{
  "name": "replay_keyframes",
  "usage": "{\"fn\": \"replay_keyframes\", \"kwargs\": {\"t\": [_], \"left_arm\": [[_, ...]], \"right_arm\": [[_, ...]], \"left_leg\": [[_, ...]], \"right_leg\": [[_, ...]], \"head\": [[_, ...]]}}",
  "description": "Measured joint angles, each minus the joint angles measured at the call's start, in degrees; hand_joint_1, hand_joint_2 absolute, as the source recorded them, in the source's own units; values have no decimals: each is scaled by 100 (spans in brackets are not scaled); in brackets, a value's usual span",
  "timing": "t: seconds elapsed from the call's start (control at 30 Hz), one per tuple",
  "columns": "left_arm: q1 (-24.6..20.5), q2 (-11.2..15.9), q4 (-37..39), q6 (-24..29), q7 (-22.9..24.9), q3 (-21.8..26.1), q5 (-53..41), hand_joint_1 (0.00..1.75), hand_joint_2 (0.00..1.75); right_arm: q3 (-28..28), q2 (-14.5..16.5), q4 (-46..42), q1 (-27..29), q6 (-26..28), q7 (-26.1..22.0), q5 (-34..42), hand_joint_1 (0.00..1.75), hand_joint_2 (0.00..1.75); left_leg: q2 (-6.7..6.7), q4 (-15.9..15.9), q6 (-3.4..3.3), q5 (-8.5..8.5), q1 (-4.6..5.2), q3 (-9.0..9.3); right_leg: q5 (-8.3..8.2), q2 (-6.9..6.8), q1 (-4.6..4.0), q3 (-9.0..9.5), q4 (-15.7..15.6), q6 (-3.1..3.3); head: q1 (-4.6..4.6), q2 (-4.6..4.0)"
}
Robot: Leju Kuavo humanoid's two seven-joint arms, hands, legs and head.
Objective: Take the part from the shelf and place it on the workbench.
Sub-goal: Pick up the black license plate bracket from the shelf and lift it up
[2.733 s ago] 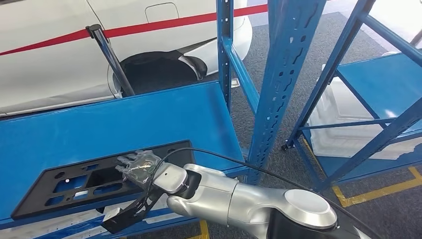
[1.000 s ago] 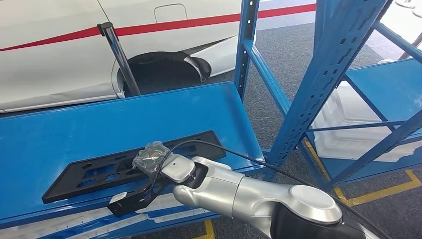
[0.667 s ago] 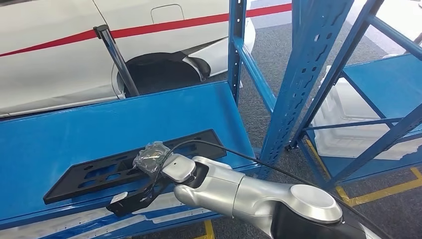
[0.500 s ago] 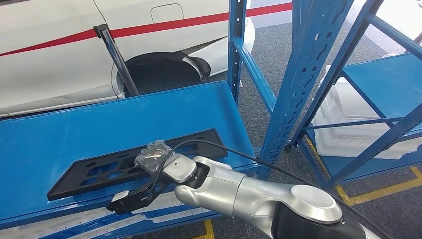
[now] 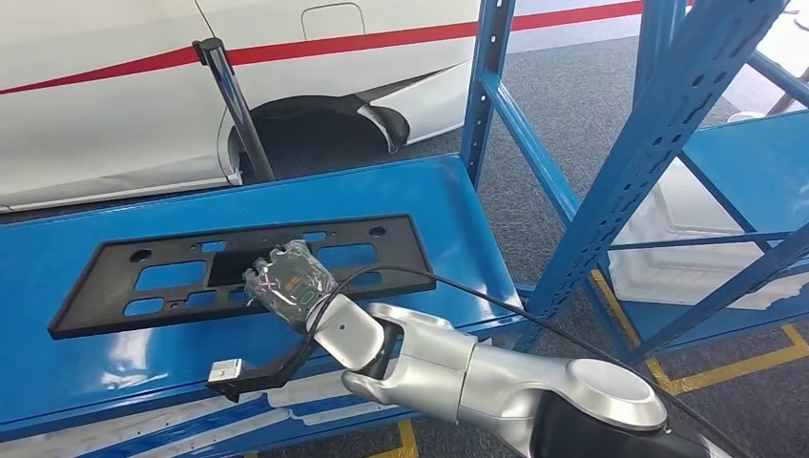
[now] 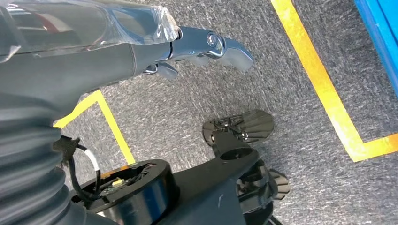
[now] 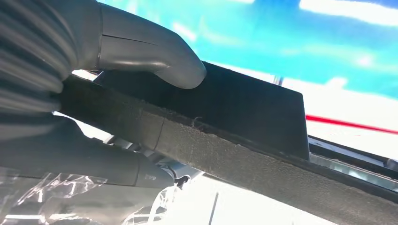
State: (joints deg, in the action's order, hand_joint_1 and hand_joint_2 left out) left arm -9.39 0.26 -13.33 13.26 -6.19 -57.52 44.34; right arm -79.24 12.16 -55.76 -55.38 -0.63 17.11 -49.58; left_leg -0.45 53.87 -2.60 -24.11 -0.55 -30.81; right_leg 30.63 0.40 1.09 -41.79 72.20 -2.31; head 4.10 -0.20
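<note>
In the head view you see the right robot hand (image 5: pixel 286 284), wrapped in clear plastic, near the middle of the frame, gripping the near long edge of the black part (image 5: pixel 238 272). The part is a long flat frame with several openings, and it reaches from the left of the frame to the centre, over the blue shelf (image 5: pixel 401 205); you cannot tell if it touches the shelf board or is a little above it. Behind the shelf, in the upper left of the frame, stands a white car body with a red stripe (image 5: pixel 114 105). In the left wrist view the left robot hand (image 6: pixel 197 47) hangs over grey carpet (image 6: pixel 291 61) with yellow floor lines (image 6: pixel 324 89); its fingers are stretched out and they hold nothing. In the right wrist view you see the grey thumb (image 7: pixel 155 56) pressed on one face of the part (image 7: pixel 244 112) and the darker fingers (image 7: pixel 94 164) on the other face, so the right robot hand is clamped on the part's edge.
</note>
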Motion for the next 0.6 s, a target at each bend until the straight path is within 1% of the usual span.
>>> {"fn": "replay_keyframes", "kwargs": {"t": [0.07,0.1,0.2,0.27,0.33,0.37,0.4,0.47,0.5,0.53,0.57,0.6], "left_arm": [[13,0,0,-8,-25,1,8,0,175],[14,0,0,-8,-31,2,10,0,175],[15,0,0,-8,-33,2,10,0,175],[14,0,0,-8,-36,2,10,0,175],[15,0,0,-8,-44,3,7,0,175],[24,2,0,-2,-48,5,6,0,175],[34,4,0,4,-51,6,2,0,175],[57,8,0,16,-52,8,-4,0,175],[61,8,0,15,-51,8,-7,0,175],[63,9,0,15,-49,8,-7,0,175],[62,11,0,14,-47,8,-5,0,175],[57,13,0,14,-45,9,-1,0,175]], "right_arm": [[50,-38,-110,28,54,45,-289,175,175],[63,-48,-142,33,68,54,-361,175,175],[68,-51,-154,34,72,55,-384,175,175],[79,-57,-177,36,79,56,-424,175,175],[135,-86,-284,51,99,63,-638,175,175],[203,-125,-445,82,40,50,-900,175,175],[272,-169,-651,121,-59,21,-1172,175,175],[368,-242,-1008,212,-288,-56,-1559,175,175],[375,-257,-1083,241,-346,-85,-1590,175,175],[376,-268,-1111,262,-376,-102,-1591,175,175],[376,-276,-1136,275,-405,-118,-1588,175,175],[379,-285,-1162,279,-434,-136,-1580,175,175]], "left_leg": [[-9,13,3,-22,2,18],[-11,18,7,-29,2,22],[-12,20,8,-31,1,23],[-12,24,11,-38,1,25],[-13,59,40,-76,18,13],[-7,112,78,-131,18,-15],[0,509,136,-336,14,-202],[15,1461,234,-735,-13,-674],[16,1848,258,-844,-21,-873],[16,1779,259,-740,-24,-869],[17,1487,256,-552,-28,-756],[16,1067,252,-336,-33,-575]], "right_leg": [[-308,-1,-1,205,-479,26],[-401,-1,-1,281,-647,33],[-430,-1,-1,307,-704,36],[-482,-1,-1,356,-808,40],[-596,0,-2,524,-1194,55],[-635,5,-2,603,-1381,79],[-653,8,-4,663,-1527,115],[-641,9,-7,681,-1569,174],[-640,5,-9,683,-1567,185],[-641,2,-11,686,-1565,183],[-643,1,-9,691,-1563,181],[-646,3,-7,695,-1563,177]], "head": [[-1,0],[-1,0],[-1,0],[-1,0],[0,0],[2,0],[5,0],[13,0],[16,0],[16,0],[16,0],[16,0]]}}
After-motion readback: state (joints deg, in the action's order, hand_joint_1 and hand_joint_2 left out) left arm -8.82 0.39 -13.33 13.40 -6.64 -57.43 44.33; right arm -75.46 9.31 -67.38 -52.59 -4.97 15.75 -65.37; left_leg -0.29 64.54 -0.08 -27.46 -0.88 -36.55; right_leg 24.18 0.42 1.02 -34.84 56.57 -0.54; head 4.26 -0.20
